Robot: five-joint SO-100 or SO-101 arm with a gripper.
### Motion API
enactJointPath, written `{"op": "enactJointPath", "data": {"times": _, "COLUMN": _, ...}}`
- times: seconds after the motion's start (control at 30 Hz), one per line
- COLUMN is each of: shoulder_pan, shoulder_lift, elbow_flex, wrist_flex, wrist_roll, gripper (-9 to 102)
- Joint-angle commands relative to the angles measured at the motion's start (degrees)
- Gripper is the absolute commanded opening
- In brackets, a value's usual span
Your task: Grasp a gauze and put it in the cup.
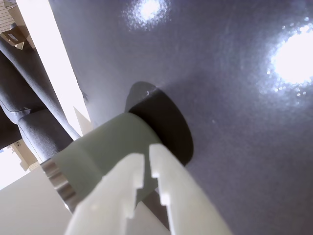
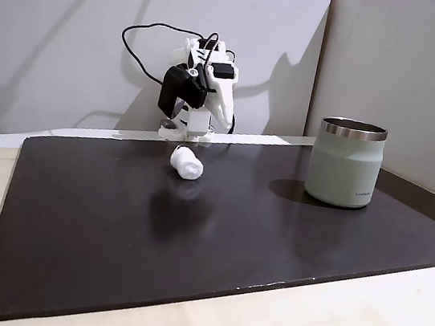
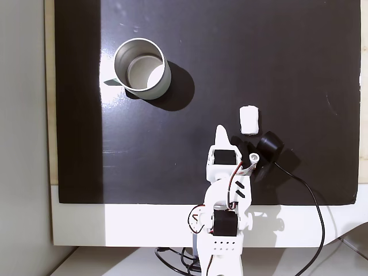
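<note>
While the arm sits folded near its base at the back of the dark mat [image 2: 190, 240], your gripper [image 1: 146, 161] carries nothing: in the wrist view the two white fingers [image 1: 128, 188] are closed together, with nothing between them. In the view from above you see the gripper [image 3: 221, 135] only as a single white point aimed away from the base, so the two fingers are hard to make out there. In the fixed view from the front, the gripper [image 2: 223, 109] hangs down by the arm's body and its fingers cannot be told apart.

You find the gauze [image 3: 249, 119] lying on its side on the mat, just to the right of the gripper tip in the view from above and apart from it. In the front view the gauze [image 2: 186, 163] rests in front of the arm's base, with a faint reflection below it on the glossy surface.

Your cup [image 3: 142, 68] stands upright and well apart from the gauze, far to the upper left in the view from above, its inside visible and empty. In the front view the cup [image 2: 345, 163] stands at the right of the mat. In the wrist view the cup [image 1: 105, 152] is partly covered by the fingers, its steel rim cut off behind them at lower left.
</note>
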Motion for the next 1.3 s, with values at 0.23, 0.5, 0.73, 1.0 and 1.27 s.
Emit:
{"op": "enactJointPath", "data": {"times": 0.23, "shoulder_pan": 0.4, "shoulder_lift": 0.5, "elbow_flex": -0.4, "wrist_flex": -1.8, "wrist_roll": 0.4, "gripper": 0}}
{"op": "enactJointPath", "data": {"times": 0.5, "shoulder_pan": 0.4, "shoulder_lift": 0.5, "elbow_flex": -0.4, "wrist_flex": -1.8, "wrist_roll": 0.4, "gripper": 0}}
{"op": "enactJointPath", "data": {"times": 0.73, "shoulder_pan": 0.0, "shoulder_lift": 0.5, "elbow_flex": -4.0, "wrist_flex": 0.1, "wrist_roll": -1.1, "gripper": 0}}
{"op": "enactJointPath", "data": {"times": 1.0, "shoulder_pan": -4.4, "shoulder_lift": 0.5, "elbow_flex": -19.5, "wrist_flex": 9.5, "wrist_roll": 0.2, "gripper": 0}}
{"op": "enactJointPath", "data": {"times": 1.27, "shoulder_pan": -2.6, "shoulder_lift": -9.8, "elbow_flex": -38.1, "wrist_flex": 16.2, "wrist_roll": 2.6, "gripper": 0}}
